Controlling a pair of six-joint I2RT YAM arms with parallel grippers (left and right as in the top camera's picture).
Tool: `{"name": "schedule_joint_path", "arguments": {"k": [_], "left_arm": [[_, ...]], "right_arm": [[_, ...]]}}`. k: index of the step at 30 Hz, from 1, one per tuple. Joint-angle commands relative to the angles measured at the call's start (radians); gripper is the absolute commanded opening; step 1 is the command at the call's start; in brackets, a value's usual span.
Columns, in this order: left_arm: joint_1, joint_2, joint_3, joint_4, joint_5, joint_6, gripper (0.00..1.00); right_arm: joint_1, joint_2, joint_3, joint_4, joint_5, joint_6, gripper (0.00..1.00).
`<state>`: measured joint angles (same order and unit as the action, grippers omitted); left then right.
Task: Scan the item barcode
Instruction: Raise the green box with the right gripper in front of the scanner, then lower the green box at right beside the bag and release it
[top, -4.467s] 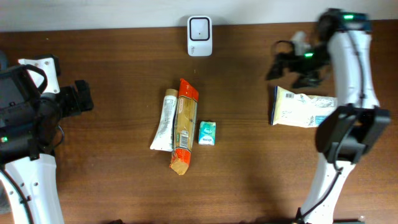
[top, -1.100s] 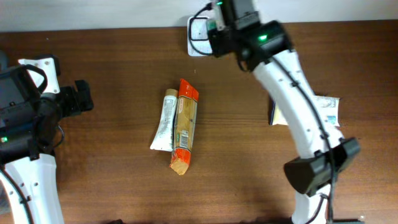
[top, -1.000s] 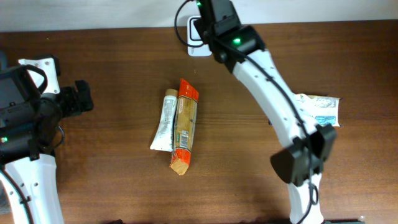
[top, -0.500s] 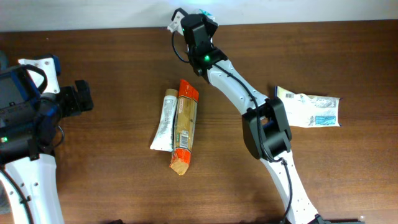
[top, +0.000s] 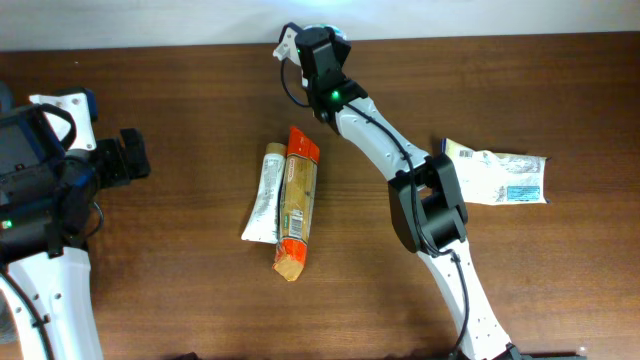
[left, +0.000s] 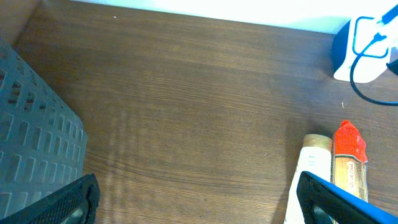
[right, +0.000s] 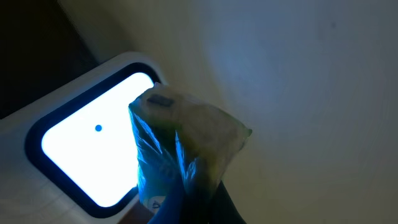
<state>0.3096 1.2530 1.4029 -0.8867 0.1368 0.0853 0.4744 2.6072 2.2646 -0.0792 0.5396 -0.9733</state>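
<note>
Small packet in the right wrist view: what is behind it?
Behind the small packet glows the scanner, its white window showing a blue dot. The packet covers the window's right part, so what lies there cannot be seen.

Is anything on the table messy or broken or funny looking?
Nothing is spilled or broken. The only odd bit is the small packet pinched in the right gripper over the glowing scanner: it looks crumpled. The orange packet and white tube lie neatly side by side.

Orange packet (top: 296, 205), white tube (top: 265, 195), perhaps bluish pack (right: 186, 143).
</note>
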Motion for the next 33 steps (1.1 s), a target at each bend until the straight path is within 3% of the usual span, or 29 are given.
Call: {"name": "schedule_joint_path", "arguments": {"k": [1,9,12,15,19,22,25,28,33], "left_arm": [[0.001,-0.006,0.005,0.002,-0.006,-0.006,0.99],[0.001,-0.006,0.005,0.002,-0.006,-0.006,0.99],[0.001,-0.006,0.005,0.002,-0.007,-0.006,0.99],[0.001,-0.006,0.005,0.002,-0.007,-0.006,0.99],[0.001,-0.006,0.005,0.002,-0.006,-0.006,0.99],[0.001,-0.006,0.005,0.002,-0.006,-0.006,0.99],[0.001,-0.006,0.005,0.002,-0.007,-0.006,0.99],[0.001,-0.006,0.005,0.002,-0.007,-0.006,0.99],[0.001,-0.006,0.005,0.002,-0.007,-0.006,0.99]], "right_arm": [[-0.003,0.016,0.008,0.001,-0.008,0.001,0.04],[0.012,-0.011,0.008,-0.007,0.026,0.002,0.04],[0.013,-0.1,0.008,-0.124,0.019,0.065,0.04],[0.015,-0.234,0.008,-0.359,0.01,0.249,0.04],[0.024,-0.439,0.008,-0.864,-0.066,0.943,0.04],[0.004,-0.487,0.008,-1.224,-0.357,1.021,0.04],[-0.056,-0.46,-0.048,-1.418,-0.503,1.153,0.04],[-0.13,-0.457,-0.225,-1.421,-0.573,1.243,0.04],[-0.24,-0.457,-0.537,-1.305,-0.572,1.245,0.04]]}}
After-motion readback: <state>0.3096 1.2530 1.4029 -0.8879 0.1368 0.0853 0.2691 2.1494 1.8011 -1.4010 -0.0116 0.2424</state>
